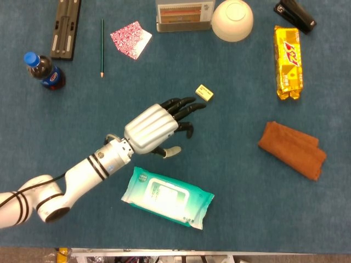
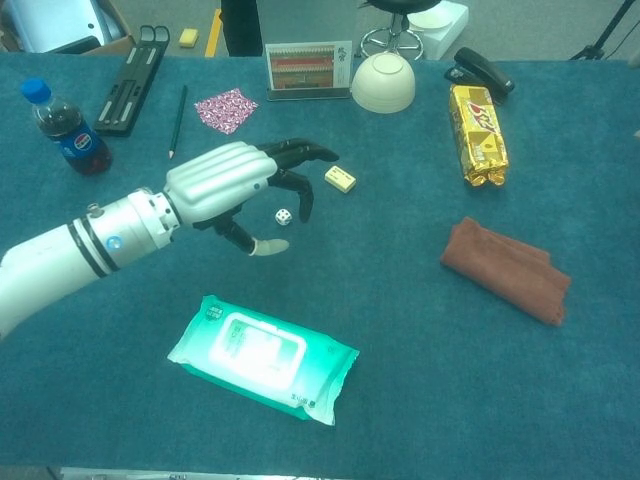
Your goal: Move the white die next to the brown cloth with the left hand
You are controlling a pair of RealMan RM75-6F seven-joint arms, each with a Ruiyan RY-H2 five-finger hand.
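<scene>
one white die [image 2: 284,215] sits on the blue table [image 2: 400,330], a cube with no long axis, its dots too small to read, well apart from the brown cloth [image 2: 506,269]. the left hand [image 2: 232,184] hovers over it, fingers spread wide, holding nothing. a yellow eraser [image 2: 340,179] lies just beyond the fingertips.

Wipes pack [image 1: 166,197], cola bottle [image 1: 43,70], upturned bowl [image 1: 232,20], stapler [image 1: 295,15].

Head view straight down; chest view oblique, lower; same table [image 1: 236,164].
</scene>
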